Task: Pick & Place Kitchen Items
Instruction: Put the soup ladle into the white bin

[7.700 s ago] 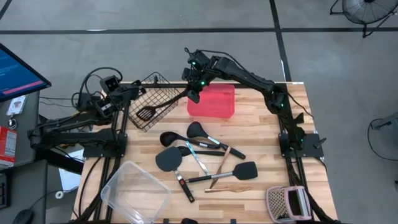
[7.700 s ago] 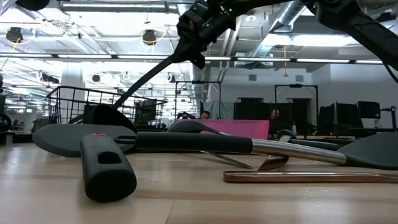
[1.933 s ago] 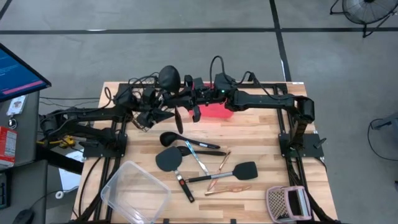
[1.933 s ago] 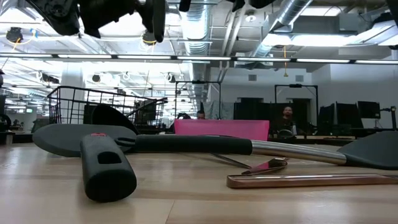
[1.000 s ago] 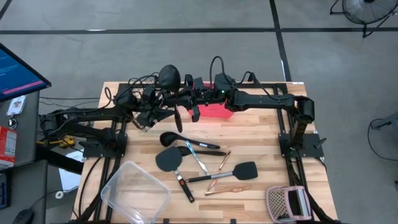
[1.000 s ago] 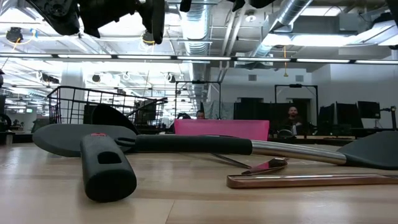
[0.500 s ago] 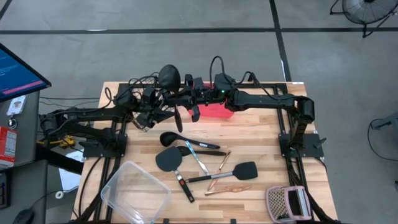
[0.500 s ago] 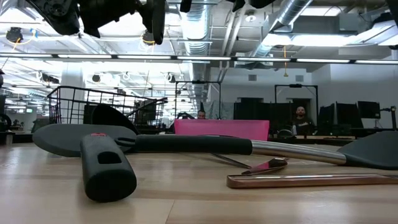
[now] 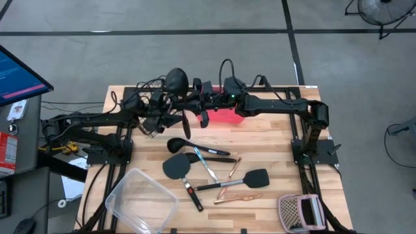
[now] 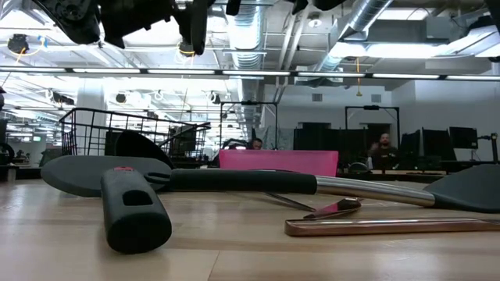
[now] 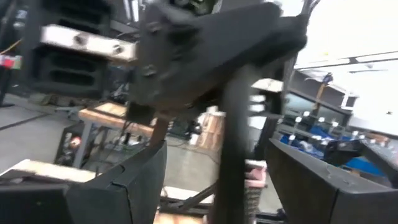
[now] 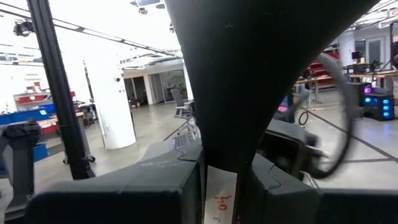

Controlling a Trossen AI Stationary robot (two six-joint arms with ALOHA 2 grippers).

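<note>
A black ladle [image 9: 177, 80] hangs in the air over the table's far middle, bowl up, its handle [image 9: 186, 123] pointing down. My right gripper [image 9: 198, 107] reaches in from the right and is shut on it. My left gripper [image 9: 170, 118] comes from the left and is open. In the left wrist view its fingers [image 11: 118, 186] stand on either side of the ladle's handle [image 11: 231, 155] without touching it. In the low view the handle's end [image 10: 195, 31] hangs near the top. Other kitchen items lie on the table: a black spoon [image 9: 180, 143], a spatula [image 9: 175, 167] and a turner [image 9: 257, 177]. My right gripper pinches the ladle's handle [image 12: 221, 186] between its two fingers, at the upper part where it widens toward the bowl. The fingers come about level from the table's right side and lie across the handle. The ladle is lifted clear, near upright, and its handle hangs below the fingers.
A pink tray [image 9: 229, 114] stands under the right arm, and a black wire basket [image 10: 101, 129] at the far left. A clear tub [image 9: 140, 198] sits near the front left, and a pinkish mesh item [image 9: 299, 211] at the front right. Copper sticks [image 9: 237, 197] and silver pieces [image 9: 208, 166] lie mid-table.
</note>
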